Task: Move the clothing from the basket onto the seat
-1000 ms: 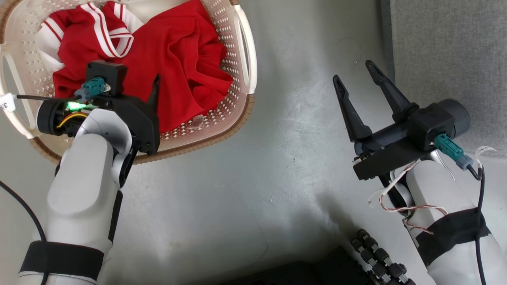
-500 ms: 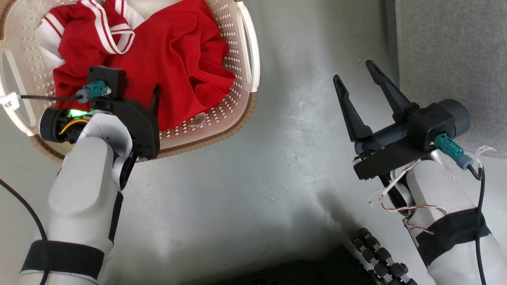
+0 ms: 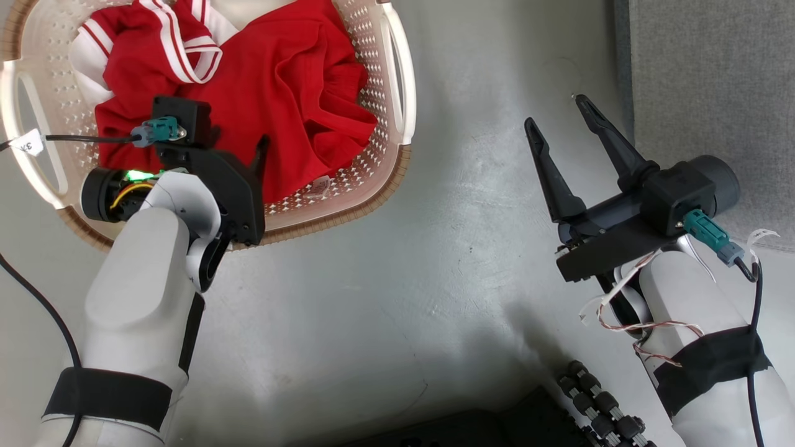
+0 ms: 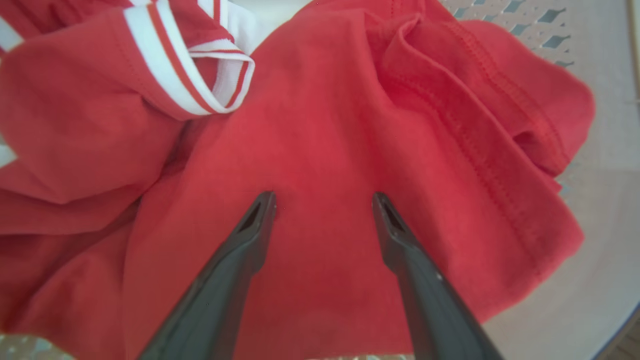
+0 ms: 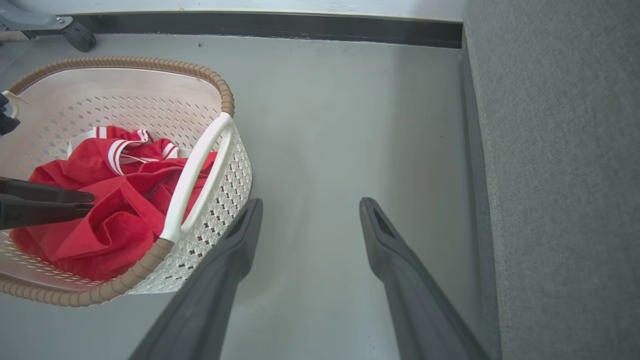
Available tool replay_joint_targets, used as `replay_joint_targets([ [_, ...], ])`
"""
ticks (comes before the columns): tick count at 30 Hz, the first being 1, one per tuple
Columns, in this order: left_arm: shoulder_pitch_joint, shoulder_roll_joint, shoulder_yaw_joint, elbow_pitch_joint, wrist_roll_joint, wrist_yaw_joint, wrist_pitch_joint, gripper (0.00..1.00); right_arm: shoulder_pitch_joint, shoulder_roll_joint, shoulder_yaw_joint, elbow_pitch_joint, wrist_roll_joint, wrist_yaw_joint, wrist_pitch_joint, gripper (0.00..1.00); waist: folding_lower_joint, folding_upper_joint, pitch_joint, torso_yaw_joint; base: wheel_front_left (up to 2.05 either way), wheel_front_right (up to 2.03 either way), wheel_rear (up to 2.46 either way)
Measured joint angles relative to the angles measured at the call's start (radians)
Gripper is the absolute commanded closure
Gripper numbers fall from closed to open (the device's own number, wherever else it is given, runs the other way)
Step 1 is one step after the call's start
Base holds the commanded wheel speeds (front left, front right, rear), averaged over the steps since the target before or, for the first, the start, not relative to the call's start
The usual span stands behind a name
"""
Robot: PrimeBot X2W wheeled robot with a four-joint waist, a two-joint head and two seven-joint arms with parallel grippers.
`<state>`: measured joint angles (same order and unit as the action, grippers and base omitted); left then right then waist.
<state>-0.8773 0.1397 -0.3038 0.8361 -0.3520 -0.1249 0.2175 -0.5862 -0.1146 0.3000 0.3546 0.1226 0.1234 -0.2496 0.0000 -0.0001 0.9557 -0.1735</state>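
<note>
Basket (image 3: pixel 363 192): at the left, standing on the grey floor (image 3: pixel 466 248); cream perforated wall, brown rim, white handles.
Clothing (image 3: pixel 298 81): crumpled red fabric with white stripe trim, all of it inside the basket.
Left gripper (image 4: pixel 324 200): over the basket. Its fingers are spread with nothing pinched between them.
Left wrist view: both tips are close above a smooth red fold; whether they touch it I cannot tell.
Head view: one left finger shows, and the wrist housing covers the other.
Right gripper (image 3: pixel 554 110): well apart from the basket, above bare floor, fingers spread and empty.
Right wrist view: the basket's outer side, the left fingers (image 5: pixel 45 200) reaching in over the red cloth, and a dark skirting strip (image 5: pixel 275 27) along the back.
Seat (image 3: pixel 714 81): grey woven cushion at the far right, just beside the right gripper.
</note>
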Motion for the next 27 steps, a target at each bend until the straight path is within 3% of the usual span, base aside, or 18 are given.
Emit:
replay_joint_targets([
  [14, -0.005, 0.005, -0.017, 0.030, -0.065, 0.000, 0.095, 0.00, 0.002, -0.016, -0.002, -0.022, -0.005, 0.000, 0.000, 0.00, 0.0000, 0.0000, 0.008, 0.015, 0.00, 0.00, 0.00],
  [25, -0.048, -0.009, -0.014, 0.044, -0.080, -0.007, 0.110, 0.00, 0.002, -0.035, -0.007, -0.040, -0.009, 0.000, 0.000, 0.00, -0.0001, 0.0000, 0.060, 0.030, 0.00, 0.00, 0.00],
  [27, -0.048, -0.014, -0.011, 0.049, -0.082, -0.007, 0.105, 0.55, 0.002, -0.035, -0.007, -0.041, -0.009, 0.000, 0.000, 0.00, 0.0000, 0.0000, 0.062, 0.031, 0.00, 0.00, 0.00],
])
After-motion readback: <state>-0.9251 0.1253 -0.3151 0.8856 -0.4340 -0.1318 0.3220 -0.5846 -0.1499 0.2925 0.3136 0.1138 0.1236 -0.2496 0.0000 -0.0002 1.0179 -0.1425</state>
